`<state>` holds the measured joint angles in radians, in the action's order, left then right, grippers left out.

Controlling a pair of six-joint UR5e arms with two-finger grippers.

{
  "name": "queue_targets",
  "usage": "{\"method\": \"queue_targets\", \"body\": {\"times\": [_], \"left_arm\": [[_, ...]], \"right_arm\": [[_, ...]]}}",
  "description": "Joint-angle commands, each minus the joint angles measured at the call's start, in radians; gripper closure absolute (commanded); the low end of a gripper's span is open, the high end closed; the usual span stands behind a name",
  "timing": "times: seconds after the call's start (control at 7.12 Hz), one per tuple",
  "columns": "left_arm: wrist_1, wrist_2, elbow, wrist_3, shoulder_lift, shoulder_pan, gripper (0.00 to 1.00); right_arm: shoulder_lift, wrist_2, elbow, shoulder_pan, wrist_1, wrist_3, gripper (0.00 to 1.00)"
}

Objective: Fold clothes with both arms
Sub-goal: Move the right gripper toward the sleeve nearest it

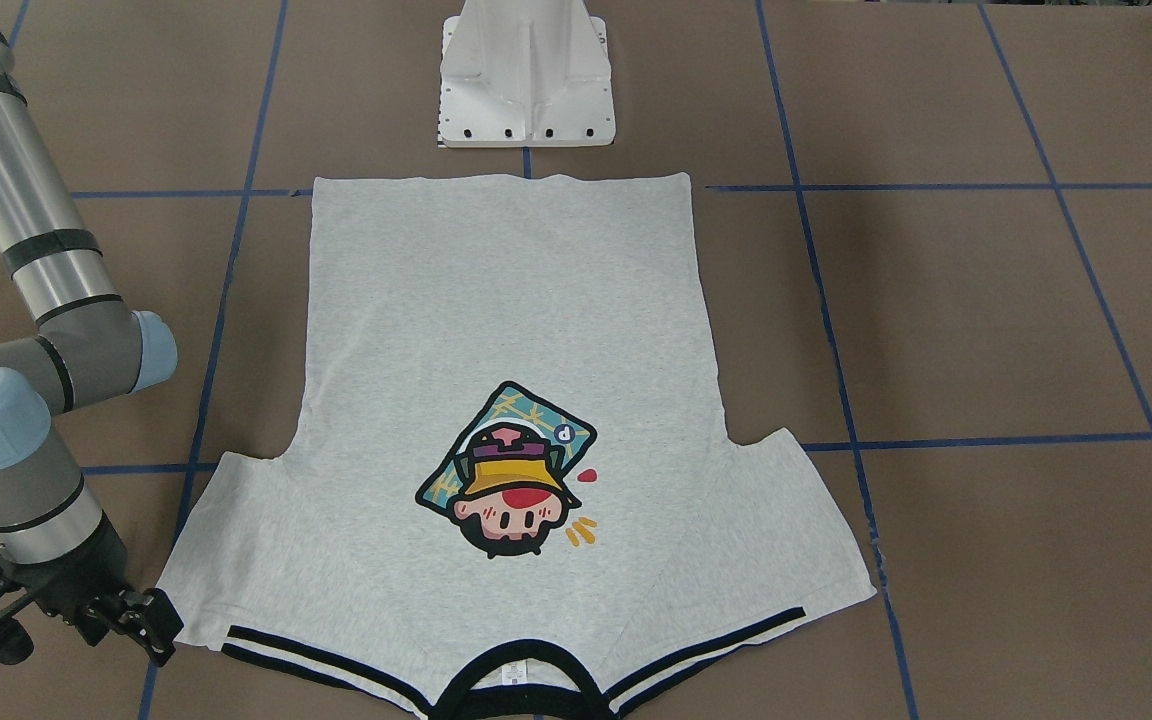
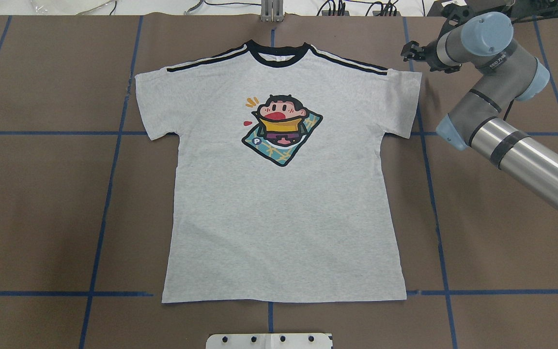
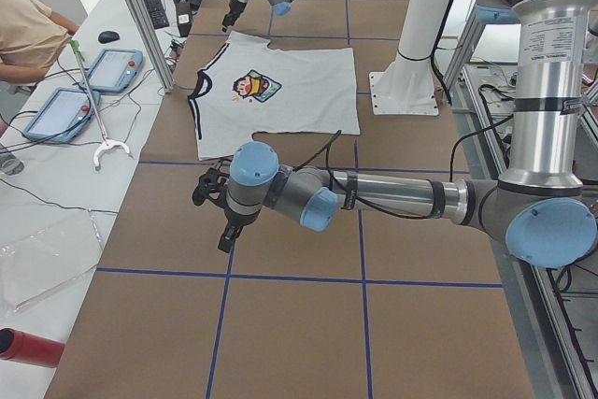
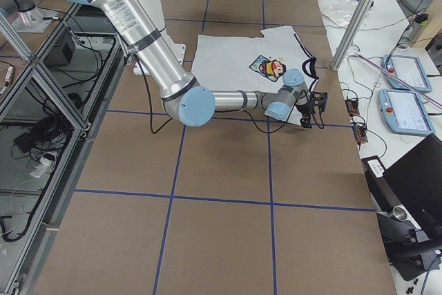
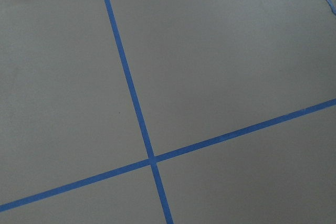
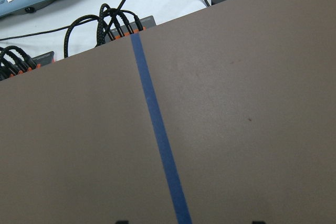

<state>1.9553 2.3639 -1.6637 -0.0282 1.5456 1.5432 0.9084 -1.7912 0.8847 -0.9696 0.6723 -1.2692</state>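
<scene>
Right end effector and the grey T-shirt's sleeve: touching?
Apart. Overhead view shows bare brown table between the black right end effector and the sleeve corner of the heather-grey printed T-shirt.

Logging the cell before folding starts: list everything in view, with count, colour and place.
T-shirt: one, heather-grey, black collar, cartoon print, flat mid-table.
Table: one, brown, blue tape grid.
Pedestal base: one, white, by the shirt's hem.
Teach pendants: two, light blue, side bench.
Reacher stick: one, white claw, side bench.
Red cylinder: one, bench's near end.
Person: one, beige top, at bench.
Right arm: one, silver-grey, reaching toward a sleeve.
Right pincer: one, black, open, beside that sleeve's shoulder corner.
Left arm: one, silver-grey, over bare table.
Left pincer: one, black, away from the shirt; open or shut unclear.
</scene>
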Motion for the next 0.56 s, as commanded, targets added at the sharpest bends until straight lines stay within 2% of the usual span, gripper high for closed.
{"method": "queue_targets", "body": {"times": [0.0,0.28,0.42], "left_arm": [[0.001,0.000,-0.004,-0.001,0.001,0.000,0.00],[0.001,0.002,-0.004,-0.001,0.004,0.000,0.00],[0.001,0.002,-0.001,-0.001,0.005,0.000,0.00]], "right_arm": [[0.000,0.006,-0.015,0.015,-0.004,-0.006,0.21],[0.036,0.000,0.047,0.011,-0.004,-0.006,0.24],[0.053,0.000,0.063,0.011,-0.002,-0.004,0.34]]}}
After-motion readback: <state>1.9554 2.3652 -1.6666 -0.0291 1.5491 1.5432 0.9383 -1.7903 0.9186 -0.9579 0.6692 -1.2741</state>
